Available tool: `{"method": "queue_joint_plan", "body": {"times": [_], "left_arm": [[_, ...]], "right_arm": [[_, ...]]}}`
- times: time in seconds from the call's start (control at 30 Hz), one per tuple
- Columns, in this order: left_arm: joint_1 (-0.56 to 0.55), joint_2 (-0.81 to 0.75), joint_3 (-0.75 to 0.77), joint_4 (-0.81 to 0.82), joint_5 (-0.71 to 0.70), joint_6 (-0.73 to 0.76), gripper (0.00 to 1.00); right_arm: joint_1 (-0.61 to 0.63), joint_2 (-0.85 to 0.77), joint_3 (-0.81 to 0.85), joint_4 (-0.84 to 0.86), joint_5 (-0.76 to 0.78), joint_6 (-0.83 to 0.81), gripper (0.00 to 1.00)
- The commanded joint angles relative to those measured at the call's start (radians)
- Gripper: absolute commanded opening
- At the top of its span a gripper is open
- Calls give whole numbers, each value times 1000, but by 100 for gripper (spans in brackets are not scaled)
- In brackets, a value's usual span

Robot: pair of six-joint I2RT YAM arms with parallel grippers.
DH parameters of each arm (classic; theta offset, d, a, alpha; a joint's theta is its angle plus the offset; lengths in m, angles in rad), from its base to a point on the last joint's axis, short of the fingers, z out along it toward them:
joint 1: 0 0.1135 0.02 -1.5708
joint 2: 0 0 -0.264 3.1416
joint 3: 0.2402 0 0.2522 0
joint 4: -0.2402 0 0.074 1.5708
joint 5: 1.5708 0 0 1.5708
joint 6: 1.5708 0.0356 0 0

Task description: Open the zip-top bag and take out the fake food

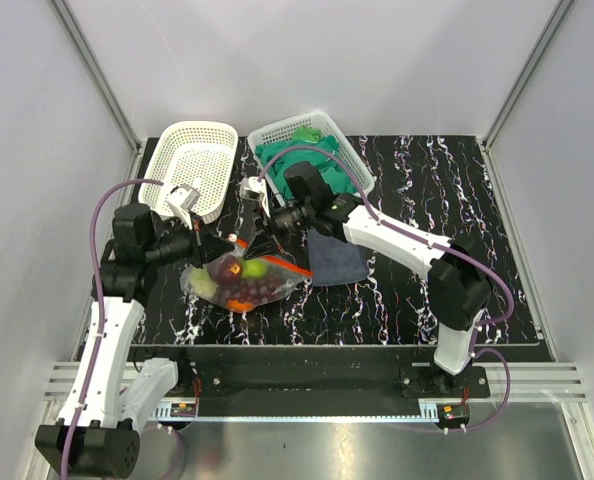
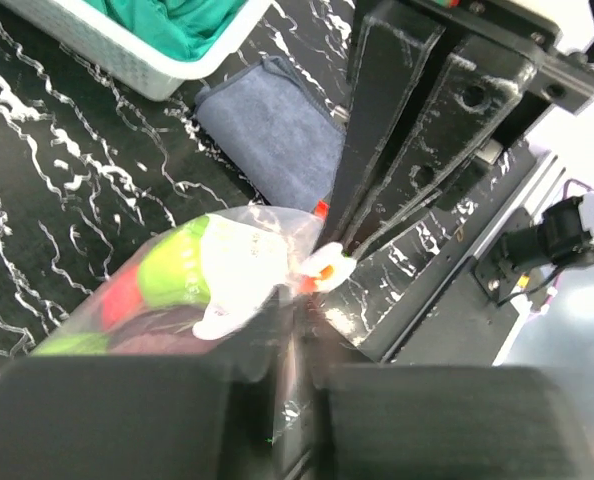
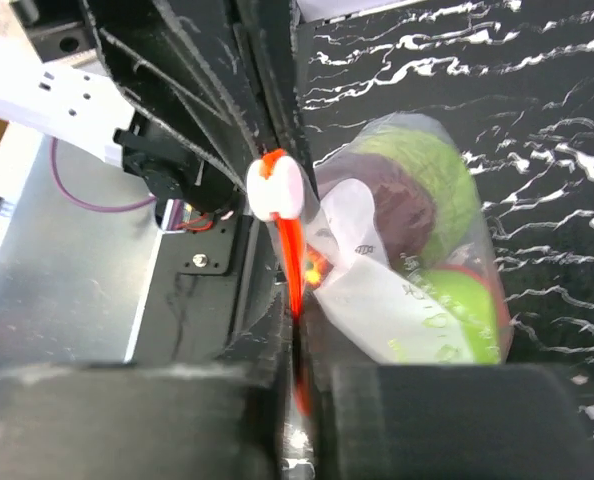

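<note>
The zip-top bag (image 1: 242, 282) lies at the table's front left, clear, with an orange-red zip strip (image 1: 289, 266). Fake food fills it: a green apple (image 3: 457, 310), a dark purple piece (image 3: 407, 195), pale green cabbage (image 3: 442, 160), and orange and red pieces (image 1: 239, 303). My left gripper (image 1: 220, 252) is shut on the bag's thin upper edge (image 2: 295, 320) beside the white slider (image 2: 329, 268). My right gripper (image 1: 260, 240) is shut on the zip strip (image 3: 295, 270), just below the slider (image 3: 275, 187). The two grippers stand close together over the bag's mouth.
A white basket (image 1: 192, 165) stands at the back left. A second white basket (image 1: 345, 150) holds green cloths (image 1: 299, 152). A dark grey-blue cloth (image 1: 339, 262) lies right of the bag, also in the left wrist view (image 2: 267, 130).
</note>
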State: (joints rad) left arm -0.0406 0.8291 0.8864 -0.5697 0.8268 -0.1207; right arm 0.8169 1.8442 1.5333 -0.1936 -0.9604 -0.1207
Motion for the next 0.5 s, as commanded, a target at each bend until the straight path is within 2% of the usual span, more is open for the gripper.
{"method": "queue_joint_plan", "body": {"times": [0.0, 0.07, 0.2, 0.47], "left_arm": [[4, -18, 10, 60, 24, 24, 0], [4, -27, 8, 65, 28, 24, 0], [4, -25, 5, 68, 28, 13, 0], [4, -30, 14, 76, 5, -45, 0]], "right_arm": [[1, -33, 83, 19, 9, 68, 28], [2, -25, 105, 22, 20, 102, 43], [8, -14, 157, 23, 52, 165, 52], [8, 15, 200, 19, 52, 179, 52]]}}
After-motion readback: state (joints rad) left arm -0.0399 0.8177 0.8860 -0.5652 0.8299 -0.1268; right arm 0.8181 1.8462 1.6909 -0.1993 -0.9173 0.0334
